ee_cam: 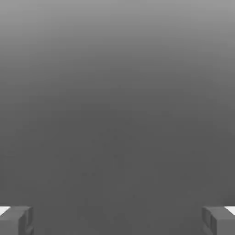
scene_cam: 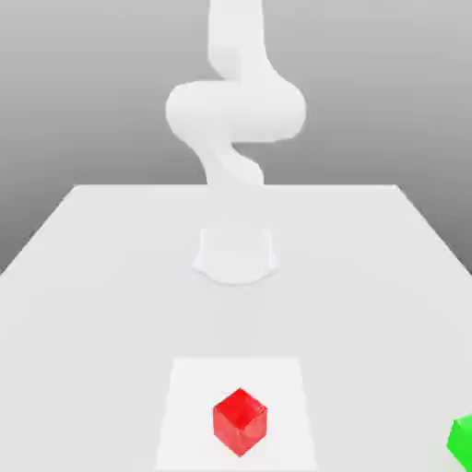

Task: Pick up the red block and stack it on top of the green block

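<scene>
The red block [scene_cam: 240, 421] sits on the desk [scene_cam: 101, 277], on a paler square patch in front of the arm's base [scene_cam: 236, 253]; the green block [scene_cam: 464, 441] lies well apart from it, toward the exterior view's right edge. In the hand view the gripper [ee_cam: 117, 220] stands wide, holding nothing, its fingertips [ee_cam: 16, 219] far apart. The step in hand looks like the approach: bring the gripper over the red block, square its fingers to two flat faces, then descend before closing.
</scene>
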